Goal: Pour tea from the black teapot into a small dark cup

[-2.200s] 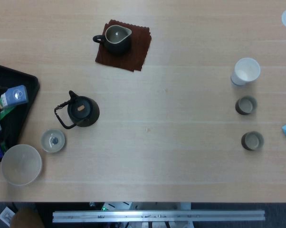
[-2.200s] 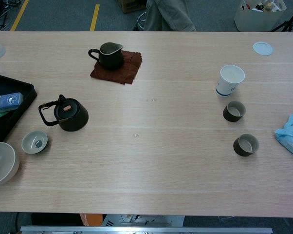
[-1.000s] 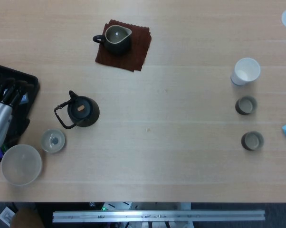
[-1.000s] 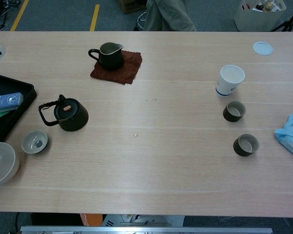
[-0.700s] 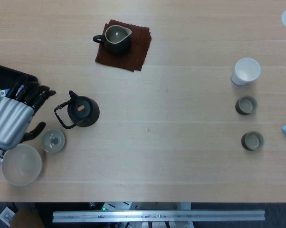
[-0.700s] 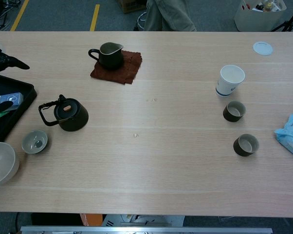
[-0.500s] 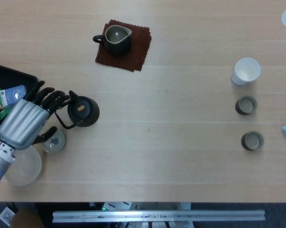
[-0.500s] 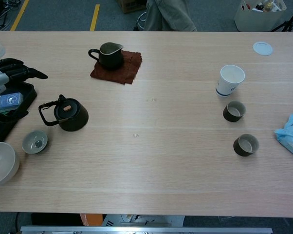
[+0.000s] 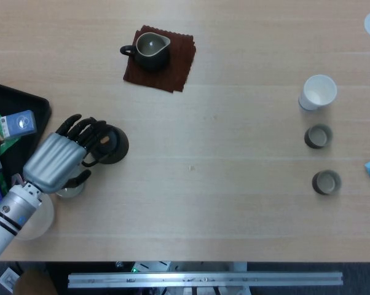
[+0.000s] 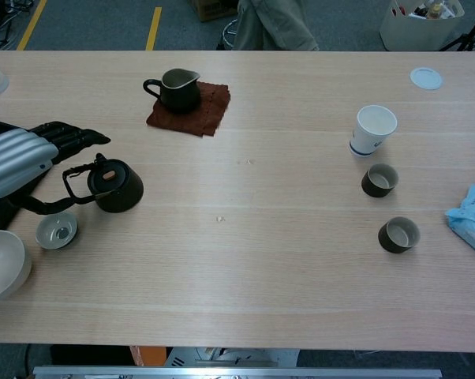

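The black teapot (image 9: 113,144) (image 10: 117,188) stands at the table's left, its wire handle pointing left. My left hand (image 9: 61,157) (image 10: 23,162) hovers over that handle, fingers spread above it and thumb below, with nothing gripped. Two small dark cups sit at the far right: one (image 9: 318,136) (image 10: 379,180) just below a white paper cup (image 9: 318,92) (image 10: 375,129), the other (image 9: 326,182) (image 10: 399,234) nearer the front edge. My right hand shows in neither view.
A dark pitcher (image 9: 151,50) (image 10: 178,89) rests on a brown cloth at the back. A black tray (image 9: 36,103) with packets lies at the left edge. A small pale dish (image 10: 56,230) and a pale bowl (image 10: 1,264) sit at front left. Blue cloth (image 10: 470,217) lies far right.
My left hand has come in from the left edge over the tray and moved right until its fingers reach over the teapot's handle. The teapot and cups have not moved.
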